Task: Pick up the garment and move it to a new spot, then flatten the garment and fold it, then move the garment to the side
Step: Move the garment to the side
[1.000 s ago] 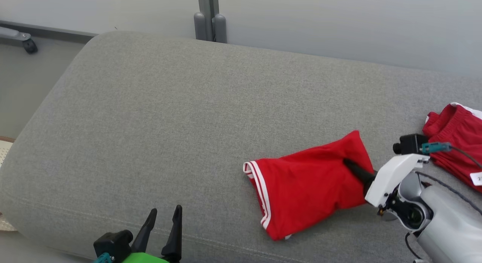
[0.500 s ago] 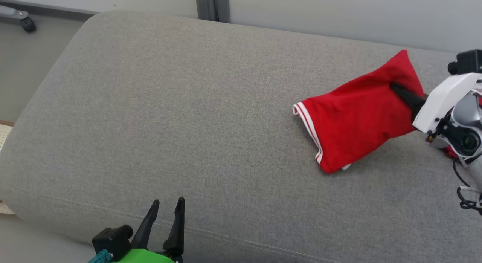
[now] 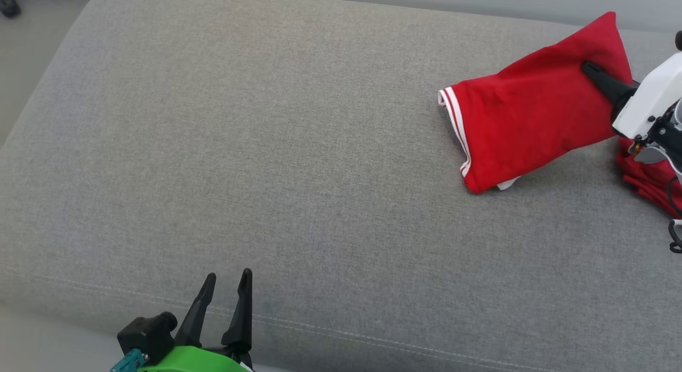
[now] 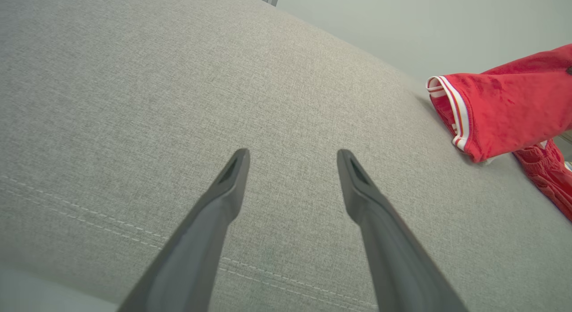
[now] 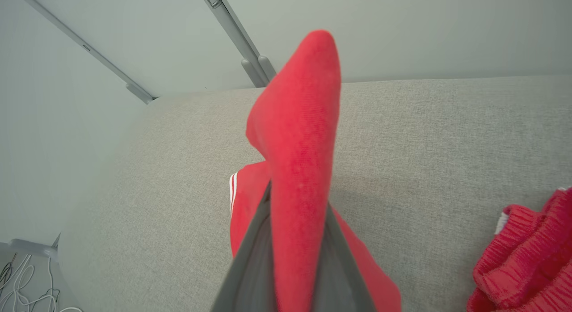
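Note:
The garment (image 3: 527,111) is a folded red piece with white stripes along one hem. It hangs at the upper right of the head view, one corner pinched in my right gripper (image 3: 591,71), which is shut on it. Its striped end droops toward the grey cushion (image 3: 266,148) and casts a shadow there. In the right wrist view the red cloth (image 5: 299,146) rises between my two dark fingers (image 5: 250,258). My left gripper (image 3: 226,284) stands open at the cushion's near edge, far from the garment (image 4: 505,111), with nothing between its fingers (image 4: 232,178).
A second red ribbed garment (image 3: 647,180) lies crumpled on the cushion at the far right, under my right wrist, also seen from the wrists (image 5: 527,258) (image 4: 547,173). A pale wall runs behind the cushion. A stitched seam (image 3: 373,342) marks the near edge.
My right gripper has lifted the garment off the cushion and carried it up toward the back right. The head camera has tilted down. The left gripper has stayed put.

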Robot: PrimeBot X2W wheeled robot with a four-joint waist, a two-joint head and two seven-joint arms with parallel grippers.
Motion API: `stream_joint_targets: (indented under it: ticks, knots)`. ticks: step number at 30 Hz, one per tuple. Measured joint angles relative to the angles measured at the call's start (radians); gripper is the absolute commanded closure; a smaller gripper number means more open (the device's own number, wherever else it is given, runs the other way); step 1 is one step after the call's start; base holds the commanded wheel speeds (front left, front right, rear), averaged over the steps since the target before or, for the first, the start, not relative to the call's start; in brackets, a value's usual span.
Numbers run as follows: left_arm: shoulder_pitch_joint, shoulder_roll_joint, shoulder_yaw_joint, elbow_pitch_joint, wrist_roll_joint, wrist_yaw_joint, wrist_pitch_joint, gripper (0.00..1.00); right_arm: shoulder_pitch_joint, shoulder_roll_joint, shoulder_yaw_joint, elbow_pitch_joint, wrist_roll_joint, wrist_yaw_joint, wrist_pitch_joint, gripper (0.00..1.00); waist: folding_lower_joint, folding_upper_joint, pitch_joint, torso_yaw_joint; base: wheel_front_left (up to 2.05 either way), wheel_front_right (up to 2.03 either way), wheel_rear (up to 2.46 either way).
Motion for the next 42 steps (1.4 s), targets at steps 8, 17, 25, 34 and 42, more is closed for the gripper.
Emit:
stream_joint_targets:
  ticks: [8, 17, 25, 34, 42]
  knots:
    - [0.0, 0.004, 0.007, -0.013, 0.006, 0.001, 0.0, 0.0, -0.001, -0.003, -0.024, 0.027, 0.005, 0.0, -0.025, 1.0, 0.0, 0.0, 0.017, -0.05, 0.0, 0.0, 0.0]
    - [0.0, 0.013, 0.005, -0.021, 0.01, 0.001, 0.0, 0.0, -0.017, -0.014, -0.065, 0.055, 0.009, -0.001, -0.087, 1.0, 0.0, 0.0, 0.034, -0.125, 0.0, 0.0, 0.0]
    - [0.0, 0.013, -0.006, -0.027, 0.032, 0.001, 0.0, 0.0, -0.021, -0.016, -0.101, 0.079, 0.017, -0.001, -0.146, 1.0, 0.0, 0.0, 0.052, -0.18, 0.0, 0.0, 0.0]
    - [0.0, 0.034, -0.005, -0.048, 0.042, 0.006, 0.011, 0.0, -0.021, -0.002, -0.142, 0.115, 0.037, -0.003, -0.221, 1.0, 0.0, 0.0, 0.086, -0.215, 0.0, 0.0, 0.0]
    - [0.0, 0.049, 0.0, -0.068, 0.044, 0.015, 0.021, 0.0, -0.009, 0.051, -0.18, 0.163, 0.074, -0.017, -0.297, 1.0, 0.0, 0.0, 0.123, -0.241, 0.0, 0.0, 0.0]
